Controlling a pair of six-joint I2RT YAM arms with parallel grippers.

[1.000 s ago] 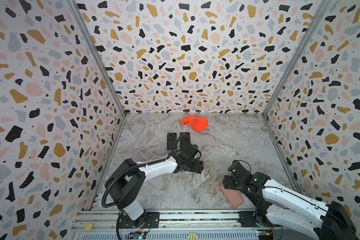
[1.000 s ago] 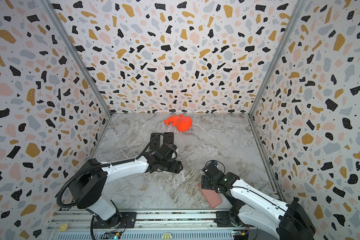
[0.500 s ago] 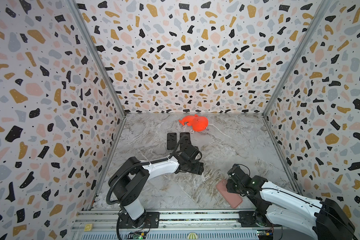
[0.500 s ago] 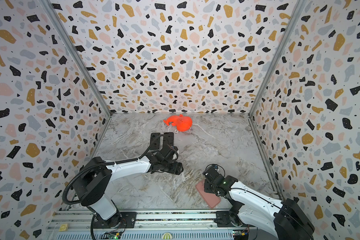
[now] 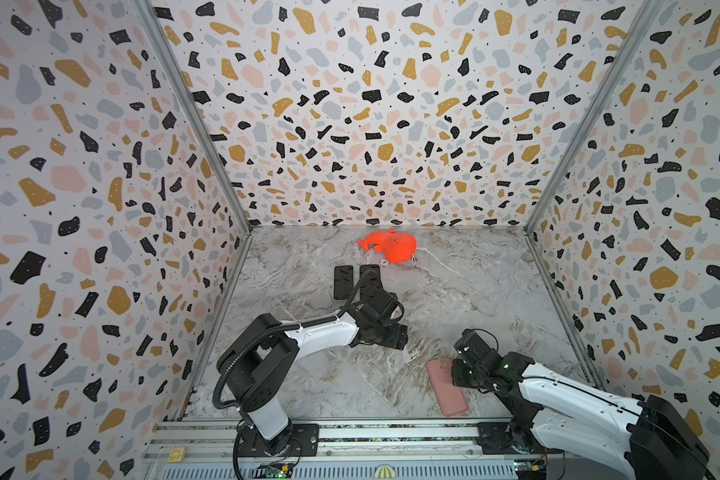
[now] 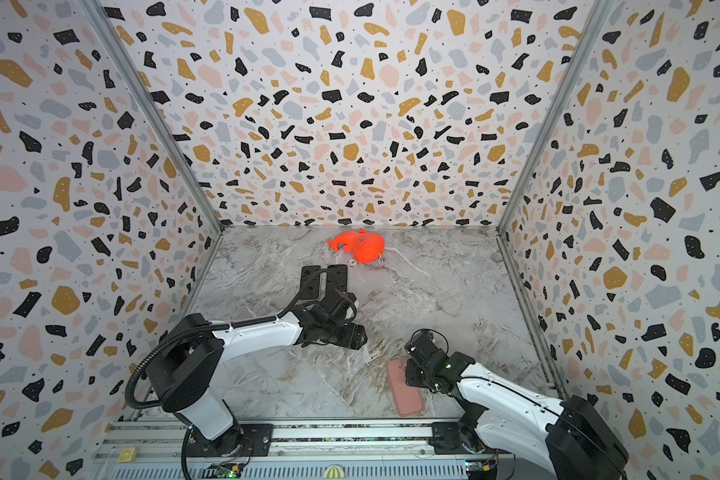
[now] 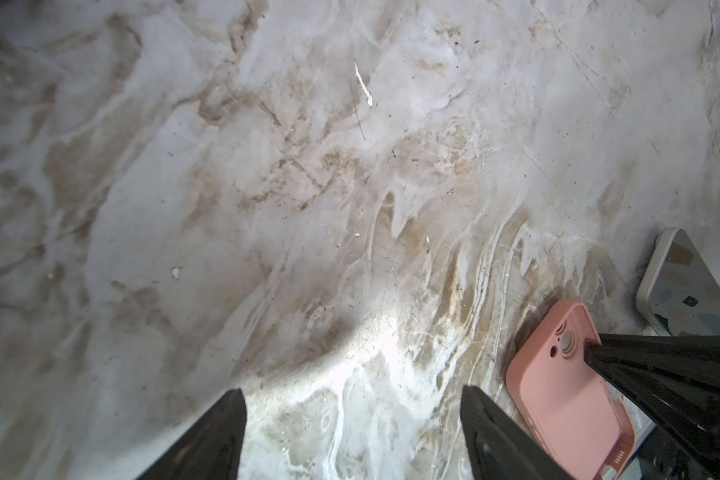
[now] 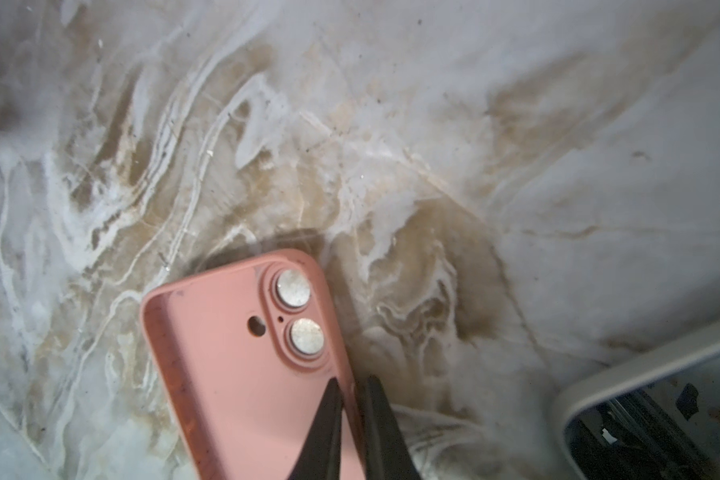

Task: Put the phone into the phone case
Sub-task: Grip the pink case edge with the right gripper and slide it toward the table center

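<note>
The right end effector (image 8: pixel 351 411) nips the phone case (image 8: pixel 233 374) rim.
Seemingly clamped; left end effector (image 7: pixel 352 432) gapes wide over the surface (image 7: pixel 267 208).

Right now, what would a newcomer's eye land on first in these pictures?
The bright orange toy at the back of the marble table, near the rear wall, jumps out first. Next comes the pink case at the front right, with the right claw pinching its edge. The busy speckled walls all round compete with both.
</note>
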